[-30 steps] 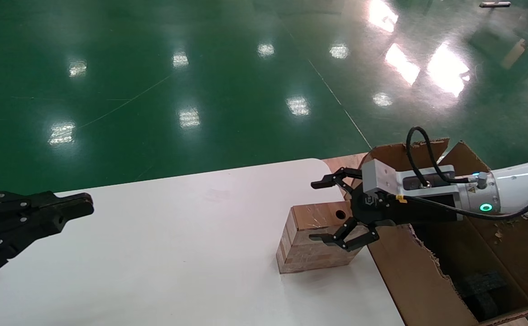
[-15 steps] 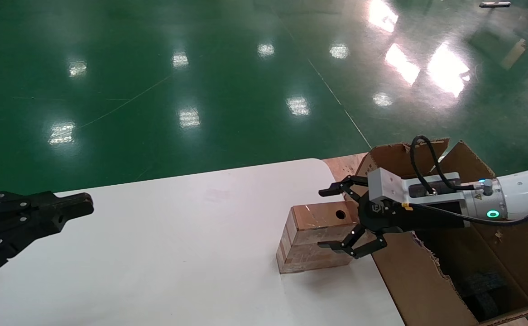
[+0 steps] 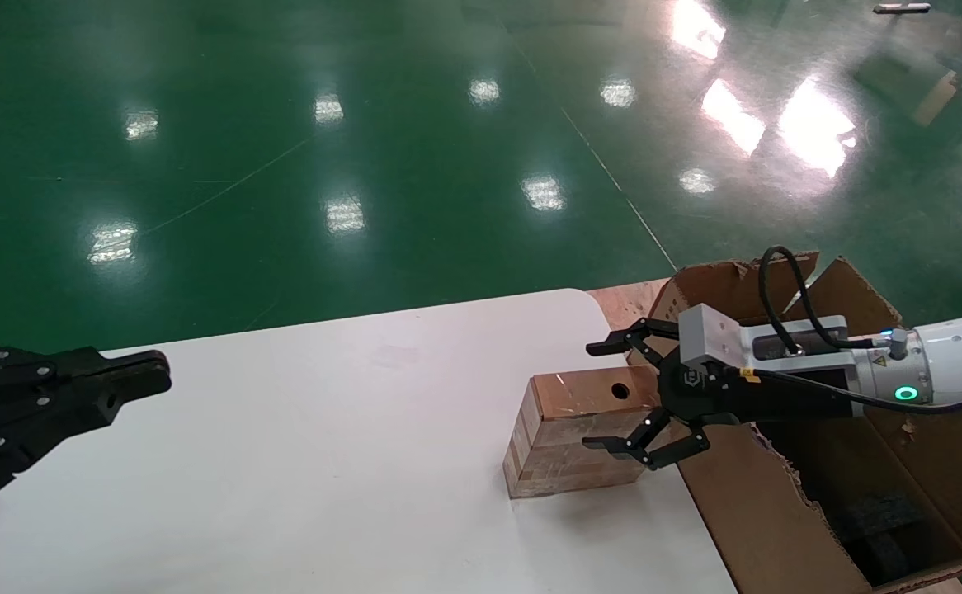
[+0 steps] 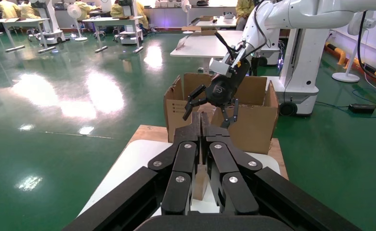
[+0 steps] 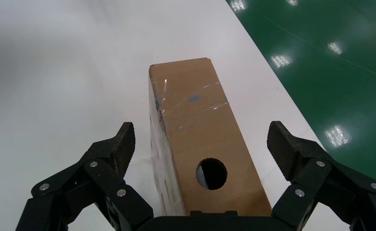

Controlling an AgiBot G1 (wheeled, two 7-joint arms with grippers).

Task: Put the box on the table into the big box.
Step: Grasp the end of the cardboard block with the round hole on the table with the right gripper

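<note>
The box (image 3: 572,429) lies flat on the table (image 3: 324,462) close to its right edge, near the far right corner, with its long side pointing toward that edge. Its top face carries a round hole (image 3: 620,390) toward the right end and strips of shiny tape; in the right wrist view the same box (image 5: 200,139) fills the middle, the hole (image 5: 211,173) near the camera and the tape crossing the far end.

The right gripper (image 3: 613,396) hangs at the box's right end with its fingers spread wide, one fingertip beyond the far side of the box and the other in front of the near side. The right wrist view shows both fingers (image 5: 111,149) standing clear of the cardboard on either side, neither touching it.

The big box (image 3: 786,511) stands just beside the table's right edge, its flaps torn and ragged, dark foam (image 3: 877,528) showing at the bottom. The right arm reaches out over its open top.

The left gripper (image 3: 130,381) hovers over the table's left edge, well apart from the box, its fingers pressed together. From its own wrist view the closed fingers (image 4: 198,144) point across the table toward the right gripper (image 4: 210,103) and the big box (image 4: 253,120) behind it.
</note>
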